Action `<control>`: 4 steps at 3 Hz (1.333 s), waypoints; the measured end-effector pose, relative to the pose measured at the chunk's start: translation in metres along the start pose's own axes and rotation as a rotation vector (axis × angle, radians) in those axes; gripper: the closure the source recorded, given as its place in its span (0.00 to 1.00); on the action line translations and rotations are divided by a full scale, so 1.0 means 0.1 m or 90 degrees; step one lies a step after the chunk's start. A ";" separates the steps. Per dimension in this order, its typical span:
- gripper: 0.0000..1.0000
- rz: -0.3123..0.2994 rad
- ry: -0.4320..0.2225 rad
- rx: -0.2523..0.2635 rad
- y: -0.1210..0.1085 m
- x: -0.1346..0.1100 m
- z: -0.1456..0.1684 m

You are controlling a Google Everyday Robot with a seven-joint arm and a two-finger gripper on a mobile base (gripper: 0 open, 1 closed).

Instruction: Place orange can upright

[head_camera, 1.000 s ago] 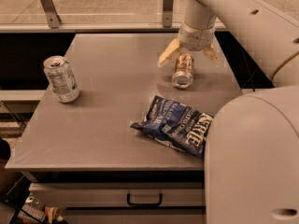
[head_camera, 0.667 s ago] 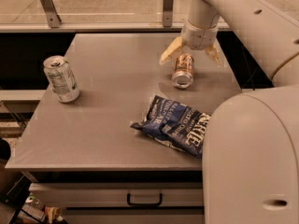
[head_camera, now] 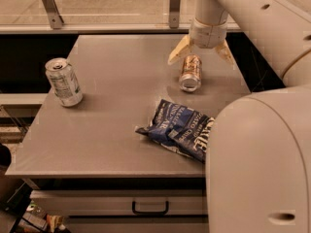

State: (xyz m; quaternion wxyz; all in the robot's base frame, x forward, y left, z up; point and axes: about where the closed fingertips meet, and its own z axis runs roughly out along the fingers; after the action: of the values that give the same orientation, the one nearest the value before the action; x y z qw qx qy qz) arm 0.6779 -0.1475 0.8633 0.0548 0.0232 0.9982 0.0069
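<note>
Camera view finding: over the last second the claw shifts only slightly toward the picture's right. Its two pale fingers are no wider apart than before, and they are still spread wide, holding nothing. It hangs over the far end of the orange can, one finger on each side of that end, and I see no contact. The orange can has not moved. It lies on its side on the far right part of the tabletop, with one silver end turned toward you. You should therefore read the task as not yet begun in substance, with no grasp made and the can still down. In my judgement, the next move calls for a descent and a firm close across the can body before any tipping. Because the can is round and lying flat, it may roll away if one finger touches first. The tabletop is a flat grey slab. It also carries a silver-white can standing upright near the left edge, well apart from the work, and a blue snack bag lying near the orange can on the near side. Below the front edge sits a drawer with a dark handle. Behind the tabletop runs a rail with metal posts. The robot's own white body fills the lower right.
</note>
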 end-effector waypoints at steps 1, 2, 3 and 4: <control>0.00 0.001 -0.007 0.010 0.00 0.07 -0.09; 0.00 0.002 -0.002 0.008 0.03 0.17 -0.12; 0.00 -0.001 0.005 0.012 0.11 0.22 -0.15; 0.00 -0.001 0.015 0.026 0.20 0.24 -0.10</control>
State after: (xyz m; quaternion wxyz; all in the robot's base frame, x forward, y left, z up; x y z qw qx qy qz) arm 0.6535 -0.1266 0.8708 0.0423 0.0236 0.9987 -0.0129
